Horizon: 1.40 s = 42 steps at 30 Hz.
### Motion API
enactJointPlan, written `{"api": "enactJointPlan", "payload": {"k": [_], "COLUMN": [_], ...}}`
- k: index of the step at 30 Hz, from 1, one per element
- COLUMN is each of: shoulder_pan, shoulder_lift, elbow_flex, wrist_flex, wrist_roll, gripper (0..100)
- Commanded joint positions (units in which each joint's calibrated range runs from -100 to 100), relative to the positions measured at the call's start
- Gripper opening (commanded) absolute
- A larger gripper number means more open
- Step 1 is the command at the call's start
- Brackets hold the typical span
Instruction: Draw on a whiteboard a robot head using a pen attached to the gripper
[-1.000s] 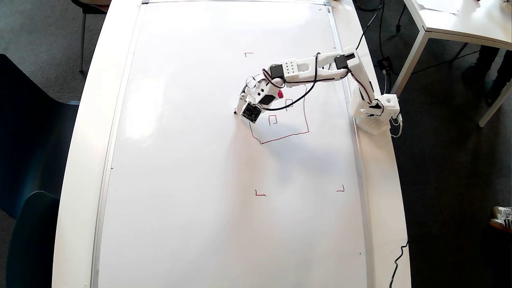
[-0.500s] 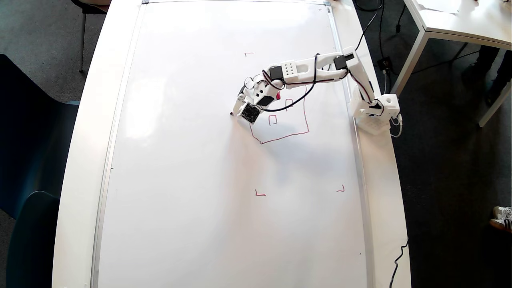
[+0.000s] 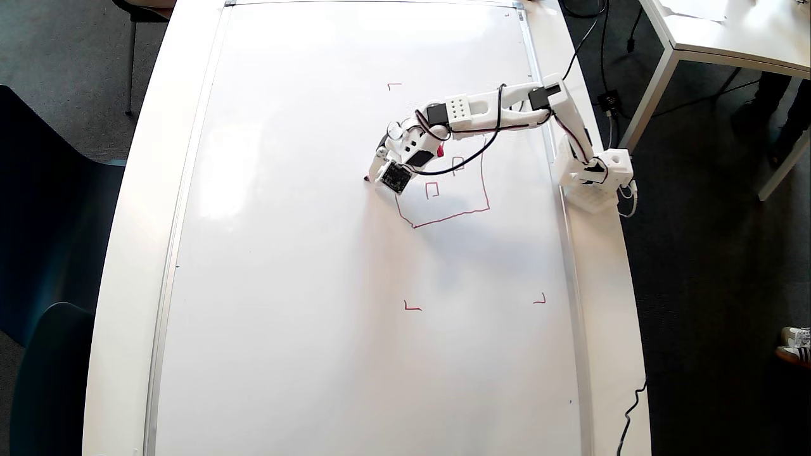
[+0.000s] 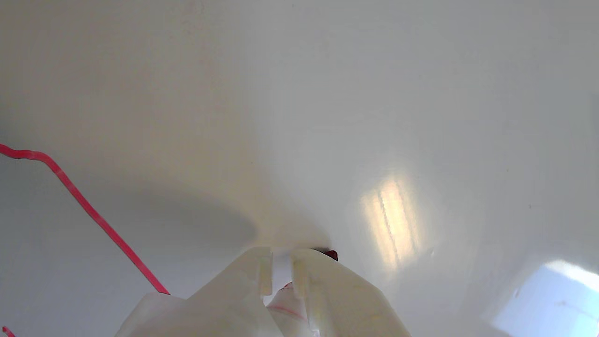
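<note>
The gripper (image 4: 281, 262) is seen from the wrist view with its two white fingers (image 4: 234, 290) nearly together, clamped on the pen (image 4: 285, 299) – a bit of white barrel with a red band shows in the narrow gap. The dark red tip pokes out just past the right finger and looks to be touching the whiteboard (image 4: 327, 93). In the overhead view the gripper (image 3: 374, 174) is found at the left end of the arm, with the pen's red cap (image 3: 441, 151) sticking out behind it. The robot head (image 3: 472, 209) is drawn in thin red line just right of the tip – part of it is hidden under the arm. Red corner marks (image 3: 412, 307) are scattered around the drawing area of the whiteboard (image 3: 317, 316).
</note>
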Motion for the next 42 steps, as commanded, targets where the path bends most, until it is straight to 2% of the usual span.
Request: {"api": "enactJointPlan", "payload": {"k": [1,15,25,42], "shoulder_pan": [1.72,3.71,3.63,0.76], "shoulder_lift": [-0.31,-0.56,-5.17,-6.35], "elbow_flex": [-0.64,-0.55,8.26,9.16], "wrist_flex": [-0.6,0.27,0.35,0.18], "wrist_roll": [0.22,0.28,0.17,-0.31], "gripper": [1,1,1,1]}}
